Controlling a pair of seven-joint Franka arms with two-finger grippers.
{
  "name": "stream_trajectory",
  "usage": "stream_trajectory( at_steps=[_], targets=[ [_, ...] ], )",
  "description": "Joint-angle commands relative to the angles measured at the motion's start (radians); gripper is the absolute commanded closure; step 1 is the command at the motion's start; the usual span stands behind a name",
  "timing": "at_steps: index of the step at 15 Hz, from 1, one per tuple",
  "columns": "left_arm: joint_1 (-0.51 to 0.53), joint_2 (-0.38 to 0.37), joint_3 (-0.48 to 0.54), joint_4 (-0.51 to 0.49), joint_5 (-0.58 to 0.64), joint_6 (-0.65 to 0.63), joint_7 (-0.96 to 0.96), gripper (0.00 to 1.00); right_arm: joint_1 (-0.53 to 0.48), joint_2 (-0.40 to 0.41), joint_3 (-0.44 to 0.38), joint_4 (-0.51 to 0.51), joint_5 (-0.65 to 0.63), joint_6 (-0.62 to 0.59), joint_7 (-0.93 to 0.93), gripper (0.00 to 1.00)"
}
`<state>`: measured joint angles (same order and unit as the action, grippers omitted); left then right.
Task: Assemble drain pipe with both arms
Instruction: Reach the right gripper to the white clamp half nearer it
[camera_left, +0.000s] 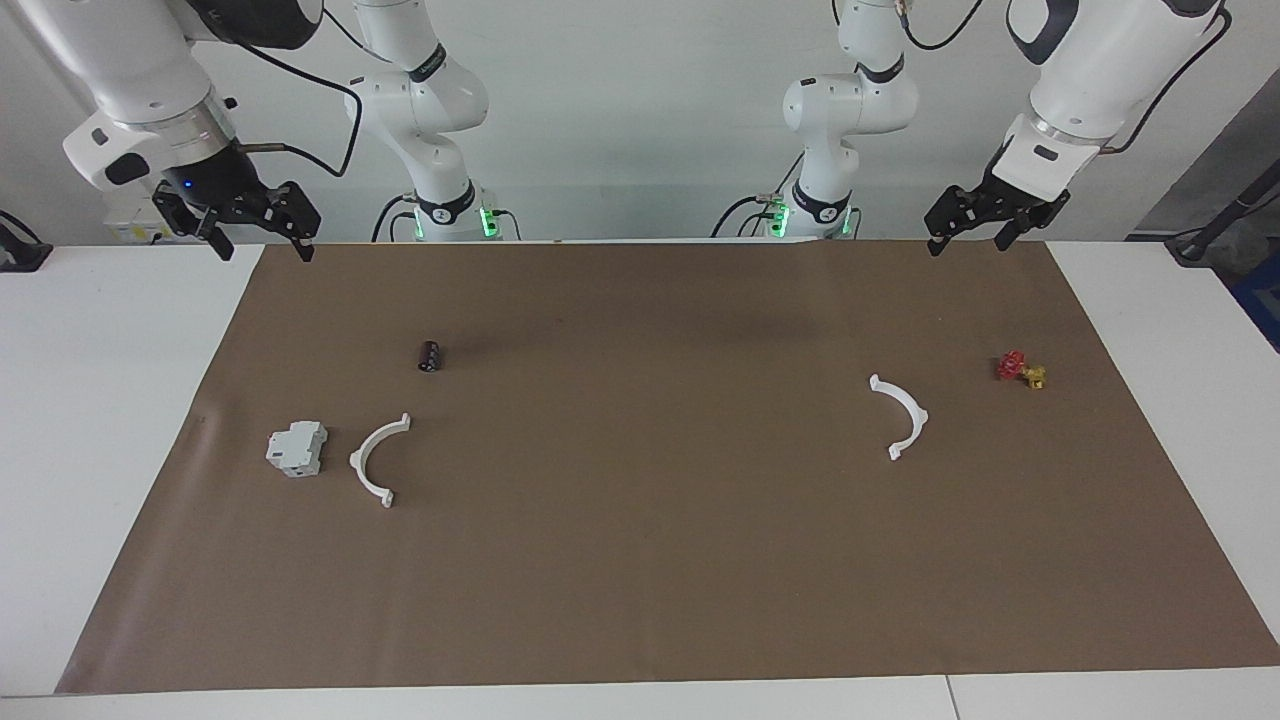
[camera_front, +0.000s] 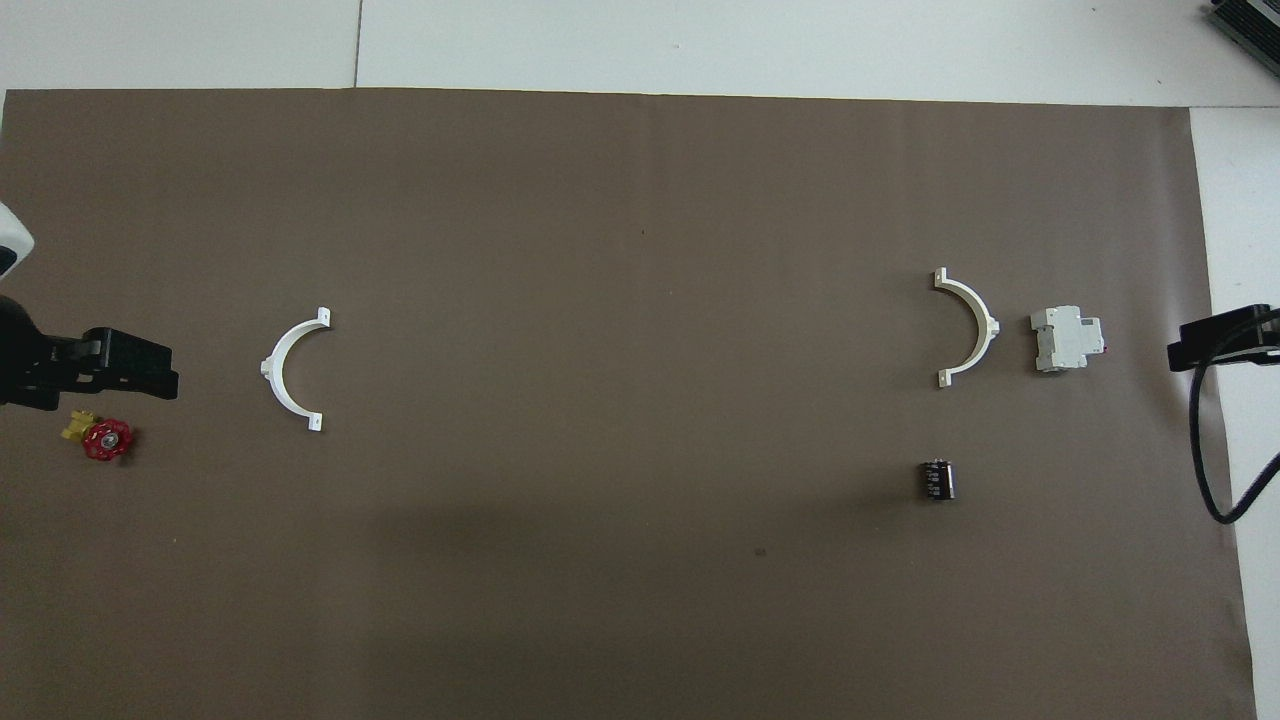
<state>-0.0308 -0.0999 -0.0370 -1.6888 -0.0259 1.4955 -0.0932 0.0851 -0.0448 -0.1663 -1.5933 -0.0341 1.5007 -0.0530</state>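
On your desk (camera_left: 120, 400) a brown mat (camera_left: 640, 560) carries everything. Toward the right arm's end, a grey-white boxy block (camera_left: 297, 448) sits just beside one white half-ring (camera_left: 378, 460), and a small dark cylinder (camera_left: 430, 355) lies nearer to the robots than both. Toward the left arm's end, a red-and-yellow valve piece (camera_left: 1021, 369) lies near the other half-ring (camera_left: 900, 416). Nothing stands on the mat between the two halves, and you have no containers here.

The halves lie flat and well apart. Their open sides face each other across the middle of the mat; each one's tab-to-tab line runs roughly from the robots' edge outward.

Your left gripper (camera_left: 972, 232) hangs over the middle of the mat's end on its own side, fingers spread, holding nothing. Your right gripper (camera_left: 262, 232) hangs near the middle of the mat's edge at its end, likewise spread and empty.
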Motion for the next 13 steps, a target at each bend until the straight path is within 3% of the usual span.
stream_trajectory(
  at_steps=[1,5,7,9,13],
  targets=[
    [0.011,-0.001,-0.003,0.001,-0.012,0.005,0.018,0.00,-0.005,-0.010,-0.001,-0.016,0.003,0.016,0.005,0.00],
    [0.011,-0.006,-0.003,-0.006,-0.012,0.005,0.018,0.00,-0.004,-0.024,-0.001,-0.054,0.010,0.036,0.007,0.00],
    [0.011,-0.006,-0.003,-0.006,-0.012,0.006,0.018,0.00,-0.004,-0.075,-0.001,-0.169,0.011,0.148,0.008,0.00],
    [0.012,-0.006,-0.003,-0.009,-0.012,0.008,0.018,0.00,-0.004,-0.084,-0.001,-0.290,0.017,0.359,0.010,0.00],
    [0.012,-0.006,-0.003,-0.009,-0.012,0.008,0.018,0.00,0.007,0.046,0.001,-0.332,0.058,0.527,-0.007,0.00]
  ],
)
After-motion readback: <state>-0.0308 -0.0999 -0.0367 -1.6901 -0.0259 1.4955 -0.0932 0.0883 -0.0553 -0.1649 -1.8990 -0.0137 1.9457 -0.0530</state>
